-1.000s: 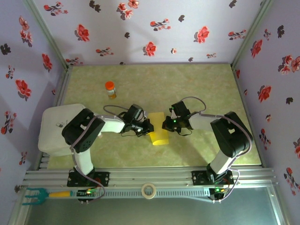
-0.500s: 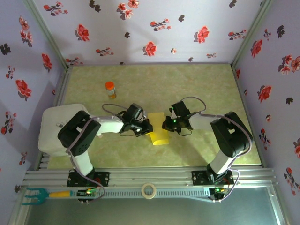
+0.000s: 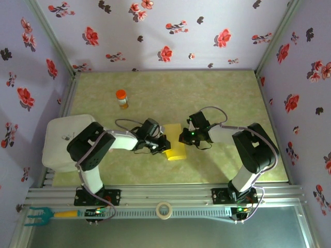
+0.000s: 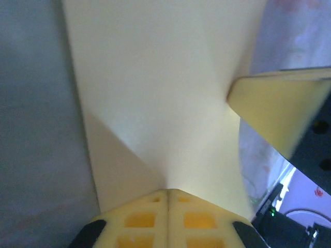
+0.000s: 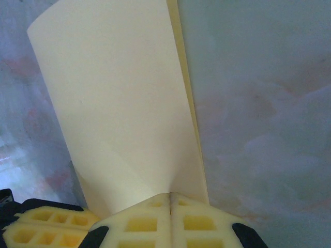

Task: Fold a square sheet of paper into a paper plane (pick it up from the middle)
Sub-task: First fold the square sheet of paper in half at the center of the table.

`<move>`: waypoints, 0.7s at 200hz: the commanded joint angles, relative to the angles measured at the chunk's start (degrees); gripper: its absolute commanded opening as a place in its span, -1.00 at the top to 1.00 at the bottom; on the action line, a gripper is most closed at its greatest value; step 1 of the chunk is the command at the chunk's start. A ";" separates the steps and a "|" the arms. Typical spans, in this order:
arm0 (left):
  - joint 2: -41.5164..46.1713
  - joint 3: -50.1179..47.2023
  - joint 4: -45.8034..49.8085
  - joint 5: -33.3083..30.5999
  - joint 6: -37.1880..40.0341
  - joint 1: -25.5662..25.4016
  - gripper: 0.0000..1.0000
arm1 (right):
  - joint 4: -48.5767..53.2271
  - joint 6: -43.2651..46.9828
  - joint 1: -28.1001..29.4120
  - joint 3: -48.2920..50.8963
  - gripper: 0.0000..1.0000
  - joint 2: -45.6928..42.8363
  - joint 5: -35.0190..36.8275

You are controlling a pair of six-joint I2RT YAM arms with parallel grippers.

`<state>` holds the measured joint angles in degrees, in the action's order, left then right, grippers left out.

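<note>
Counter (image 3: 217, 98) just below both sets of jaws. Square sheet of paper (image 3: 176, 147), yellow and partly folded, spans the gap between them and fans out ahead of each. Left jaws pressed together on one edge, right jaws pressed together on the opposite edge. Probably featherweight, limp, quick to crease or tear. Best held lightly at a folded edge, without tugging apart.
</note>
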<state>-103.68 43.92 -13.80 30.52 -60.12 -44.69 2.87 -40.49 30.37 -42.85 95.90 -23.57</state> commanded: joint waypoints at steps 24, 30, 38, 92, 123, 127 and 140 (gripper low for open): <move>-2.22 -3.41 2.59 -1.14 1.94 0.70 1.00 | 9.12 1.02 -0.58 2.67 1.00 3.08 6.52; -1.75 -3.33 3.54 -1.56 2.30 0.74 1.00 | 9.14 0.95 -0.58 2.76 1.00 3.07 6.57; -0.68 -2.94 4.76 -2.31 2.75 0.73 1.00 | 9.09 0.97 -0.58 2.76 1.00 3.02 6.61; 5.49 2.57 12.41 -3.34 3.50 -0.70 1.00 | 9.25 0.96 -0.57 2.64 1.00 3.14 6.69; 5.43 3.19 10.60 -2.45 2.23 -1.71 1.00 | 9.43 1.11 -0.62 2.56 1.00 3.07 6.72; 5.26 3.14 10.17 -2.26 2.00 -1.85 1.00 | 9.41 1.11 -0.66 2.60 1.00 3.07 6.70; 4.58 2.95 8.70 -1.67 1.51 -2.18 1.00 | 9.34 1.11 -0.66 2.66 1.00 3.15 6.70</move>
<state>-99.35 46.26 -5.32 28.51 -58.33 -46.06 2.90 -40.49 30.37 -42.85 95.90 -23.57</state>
